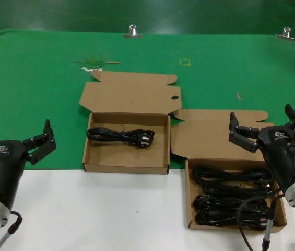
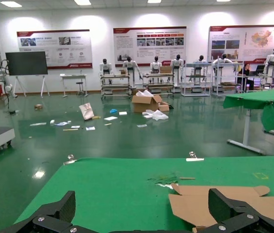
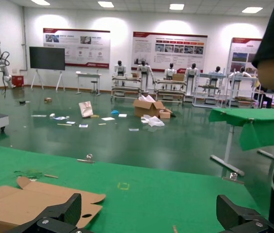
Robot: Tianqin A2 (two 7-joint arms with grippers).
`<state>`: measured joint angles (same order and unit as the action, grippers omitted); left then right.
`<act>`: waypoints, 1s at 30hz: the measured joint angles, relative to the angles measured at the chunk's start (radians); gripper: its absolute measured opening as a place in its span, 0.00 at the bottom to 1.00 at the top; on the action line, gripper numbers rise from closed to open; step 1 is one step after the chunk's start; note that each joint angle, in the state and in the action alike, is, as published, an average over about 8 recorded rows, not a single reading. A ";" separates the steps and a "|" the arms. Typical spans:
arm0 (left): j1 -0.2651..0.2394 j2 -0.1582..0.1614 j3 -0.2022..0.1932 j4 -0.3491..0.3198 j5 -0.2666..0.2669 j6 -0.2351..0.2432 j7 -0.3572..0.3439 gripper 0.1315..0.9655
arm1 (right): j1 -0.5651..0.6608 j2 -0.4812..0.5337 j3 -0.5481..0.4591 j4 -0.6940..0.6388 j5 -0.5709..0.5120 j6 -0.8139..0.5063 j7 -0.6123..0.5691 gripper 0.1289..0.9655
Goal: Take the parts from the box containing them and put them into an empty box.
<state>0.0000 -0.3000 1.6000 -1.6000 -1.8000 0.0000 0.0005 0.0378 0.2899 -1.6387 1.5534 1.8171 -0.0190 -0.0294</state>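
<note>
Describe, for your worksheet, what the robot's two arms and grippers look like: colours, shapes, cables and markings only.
Both arms end in silver-grey metal wrist cylinders capped by black rounded housings bearing a small white logo. The left gripper and right gripper have black, angular fingers with small silver screws visible in the wrist views. A black cable loops beside the right arm, ending in a metal connector; a shorter black cable hangs by the left wrist.

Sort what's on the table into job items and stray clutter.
Job items: full box at right, holding several cords; box at centre with one cord already inside; left gripper and right gripper, both open and empty.

Clutter: paper scraps on the green cloth; metal clips along its far edge.
</note>
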 joint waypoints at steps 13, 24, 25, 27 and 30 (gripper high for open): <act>0.000 0.000 0.000 0.000 0.000 0.000 0.000 1.00 | 0.000 0.000 0.000 0.000 0.000 0.000 0.000 1.00; 0.000 0.000 0.000 0.000 0.000 0.000 0.000 1.00 | 0.000 0.000 0.000 0.000 0.000 0.000 0.000 1.00; 0.000 0.000 0.000 0.000 0.000 0.000 0.000 1.00 | 0.000 0.000 0.000 0.000 0.000 0.000 0.000 1.00; 0.000 0.000 0.000 0.000 0.000 0.000 0.000 1.00 | 0.000 0.000 0.000 0.000 0.000 0.000 0.000 1.00; 0.000 0.000 0.000 0.000 0.000 0.000 0.000 1.00 | 0.000 0.000 0.000 0.000 0.000 0.000 0.000 1.00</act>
<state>0.0000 -0.3000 1.6000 -1.6000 -1.8000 0.0000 0.0001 0.0378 0.2899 -1.6387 1.5534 1.8171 -0.0190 -0.0294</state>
